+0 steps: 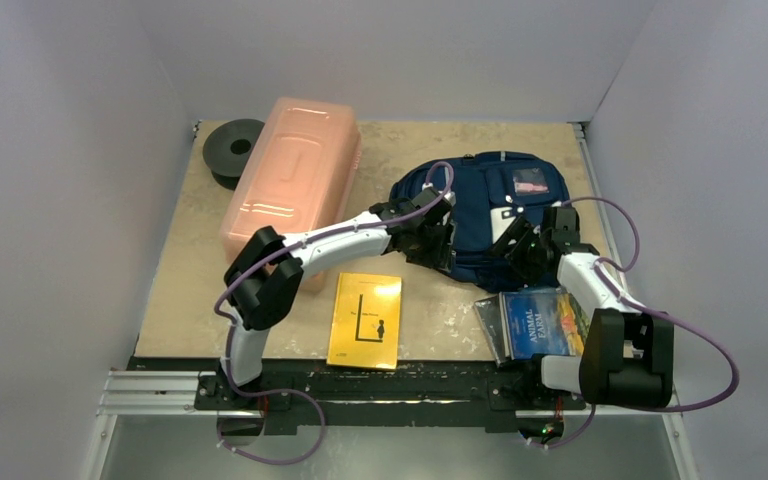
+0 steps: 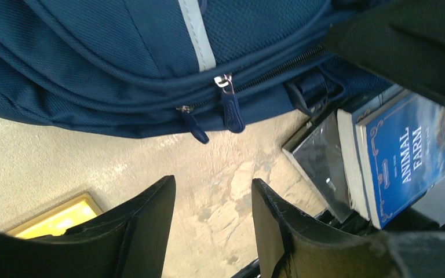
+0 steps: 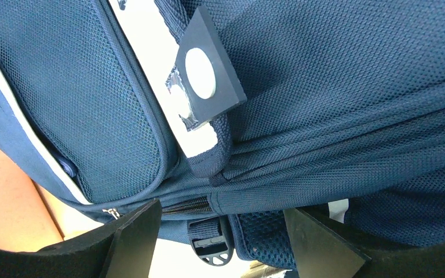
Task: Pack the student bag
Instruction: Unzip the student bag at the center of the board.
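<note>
The student bag (image 1: 490, 205), navy with grey stripes, lies at the back right of the table. My left gripper (image 1: 430, 242) is at its near left edge. In the left wrist view that gripper (image 2: 213, 191) stands open over bare table, just short of two blue zipper pulls (image 2: 232, 110) on the closed zip of the student bag (image 2: 110, 52). My right gripper (image 1: 525, 252) is at the bag's near right edge. In the right wrist view it (image 3: 223, 217) is open, its jaws wide either side of a strap buckle (image 3: 211, 243) and the zip end (image 3: 188, 205), gripping nothing.
A yellow book (image 1: 365, 320) lies near the front middle. A blue Animal Farm book (image 1: 545, 322) on a dark flat case (image 2: 318, 159) sits front right. A long pink box (image 1: 290, 185) and a black spool (image 1: 232, 150) stand at the back left.
</note>
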### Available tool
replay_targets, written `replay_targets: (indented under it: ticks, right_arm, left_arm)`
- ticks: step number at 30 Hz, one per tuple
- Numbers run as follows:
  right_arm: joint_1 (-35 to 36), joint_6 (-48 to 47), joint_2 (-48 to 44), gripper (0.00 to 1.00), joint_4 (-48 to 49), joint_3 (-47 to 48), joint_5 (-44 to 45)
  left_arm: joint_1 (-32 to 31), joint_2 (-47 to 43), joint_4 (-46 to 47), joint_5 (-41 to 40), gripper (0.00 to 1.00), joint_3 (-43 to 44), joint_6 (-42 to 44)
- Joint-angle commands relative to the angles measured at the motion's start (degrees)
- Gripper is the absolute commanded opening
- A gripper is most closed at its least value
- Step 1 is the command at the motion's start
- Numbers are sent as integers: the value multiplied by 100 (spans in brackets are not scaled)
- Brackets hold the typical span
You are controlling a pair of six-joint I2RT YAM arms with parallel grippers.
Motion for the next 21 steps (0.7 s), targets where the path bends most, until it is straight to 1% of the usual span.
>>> replay_targets:
  ticks: [1, 4, 7, 14, 17, 19, 21]
  right_arm:
    - [-41, -274, -5, 82, 58, 215, 390]
    - [-41, -338, -12, 82, 75, 176, 402]
    - [-41, -360, -26, 82, 97, 147, 374]
    - [-41, -383, -4, 82, 163, 117, 394]
    - [-41, -396, 46, 82, 185, 140, 451]
    - [-41, -390, 82, 82, 197, 163, 544]
    - [-36, -374, 132, 82, 249, 188, 601]
  left_arm:
    - [23, 143, 52, -432, 48, 397, -376]
    - [38, 197, 133, -504, 44, 436, -415]
    - [41, 396, 6, -504, 40, 675, -417]
    - [41, 657, 31, -504, 36, 773, -412]
    - [71, 683, -1, -784, 33, 761, -345]
    - [142, 671, -14, -845, 29, 725, -255]
    - [226, 628, -44, -954, 23, 708, -107]
